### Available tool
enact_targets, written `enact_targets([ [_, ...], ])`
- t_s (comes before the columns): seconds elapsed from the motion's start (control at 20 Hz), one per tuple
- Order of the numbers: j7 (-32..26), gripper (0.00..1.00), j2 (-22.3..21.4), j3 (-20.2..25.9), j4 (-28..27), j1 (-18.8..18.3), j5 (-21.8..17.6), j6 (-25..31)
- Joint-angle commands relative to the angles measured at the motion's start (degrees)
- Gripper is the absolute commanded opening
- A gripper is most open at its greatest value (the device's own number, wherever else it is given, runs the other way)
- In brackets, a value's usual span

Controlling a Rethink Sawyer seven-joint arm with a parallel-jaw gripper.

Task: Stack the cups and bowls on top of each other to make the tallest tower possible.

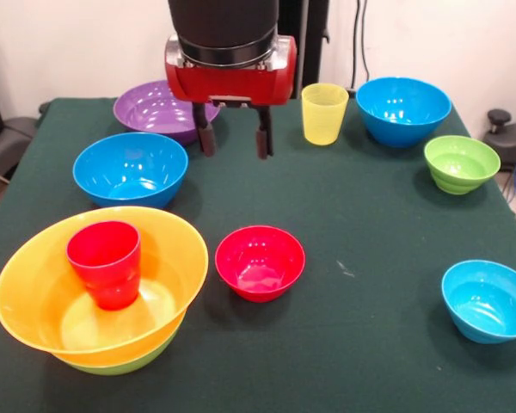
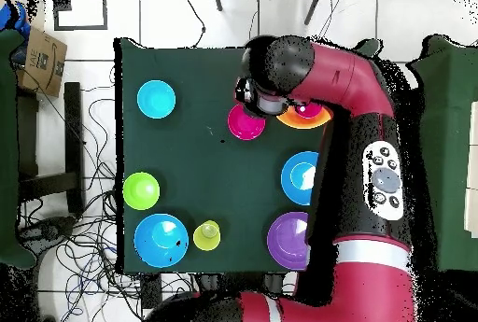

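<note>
No text, brand or number can be read on the bowls, the cups or the arm. In the overhead view a cardboard box point(image 2: 39, 59) on the floor, far from the jaws, carries dark print, but it is too small to read.

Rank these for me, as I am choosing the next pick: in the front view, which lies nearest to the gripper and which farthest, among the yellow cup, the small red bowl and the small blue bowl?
From the gripper:
1. Small red bowl, below it, mid table.
2. Small blue bowl, at the near right corner.
3. Yellow cup, at the back of the table.
</note>
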Motion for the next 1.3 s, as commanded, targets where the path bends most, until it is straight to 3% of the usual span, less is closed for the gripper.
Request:
enact_targets([
  [0.05,15.99,1.0,3.18,-5.24,5.11,3.1,-3.45,-5.13],
  [0.65,24.47,1.0,4.43,-12.83,4.65,6.19,-3.13,-5.28],
  [0.9,25.52,1.0,4.24,-12.35,6.2,6.2,-1.23,-6.76],
  [1.3,27.35,1.0,5.37,-10.2,8.11,5.27,2.17,-14.57],
])
